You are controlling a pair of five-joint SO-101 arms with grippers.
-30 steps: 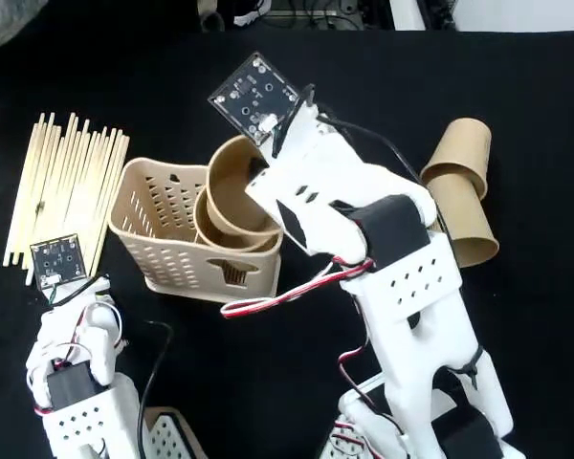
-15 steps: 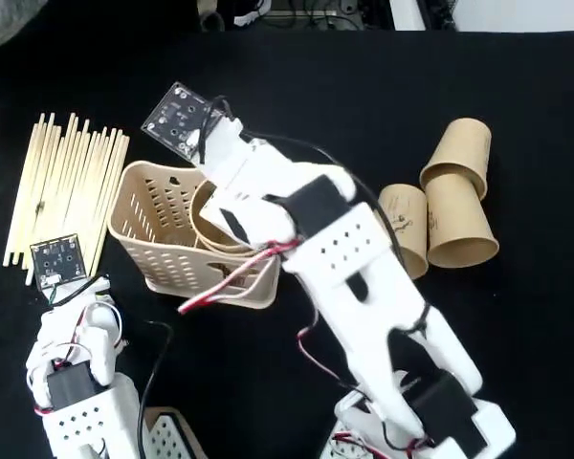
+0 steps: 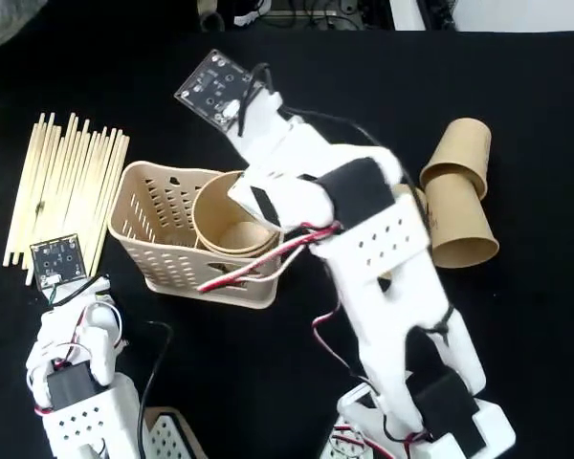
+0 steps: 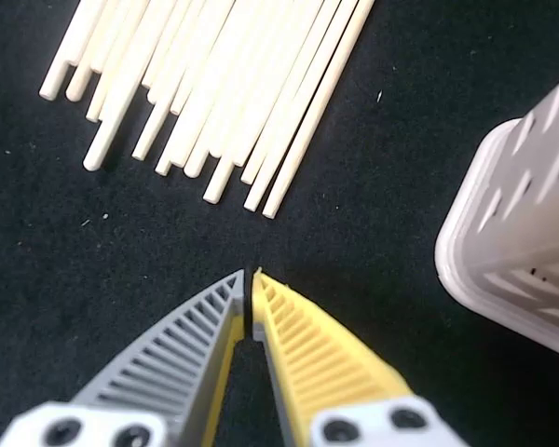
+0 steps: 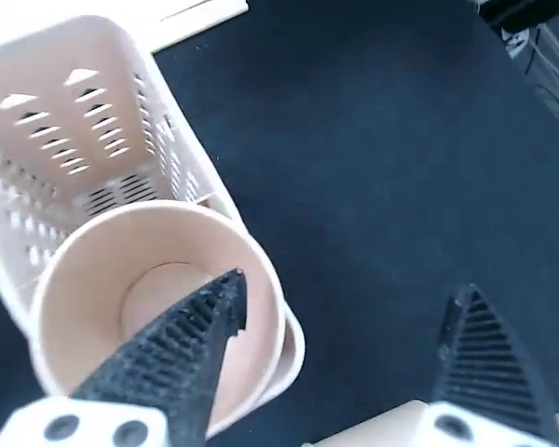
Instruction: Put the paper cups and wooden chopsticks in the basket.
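My right end effector (image 5: 349,289) hangs spread wide over the nested paper cups (image 3: 231,222) standing in the basket (image 3: 143,234). My left end effector (image 4: 252,277) is pressed together near the wooden chopsticks (image 4: 214,84) on the bench (image 3: 517,105). Loose cups (image 3: 459,225) lie well right of the basket.

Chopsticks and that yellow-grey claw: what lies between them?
Bare black table, nothing else: the left wrist view shows it between the left gripper and the chopsticks.
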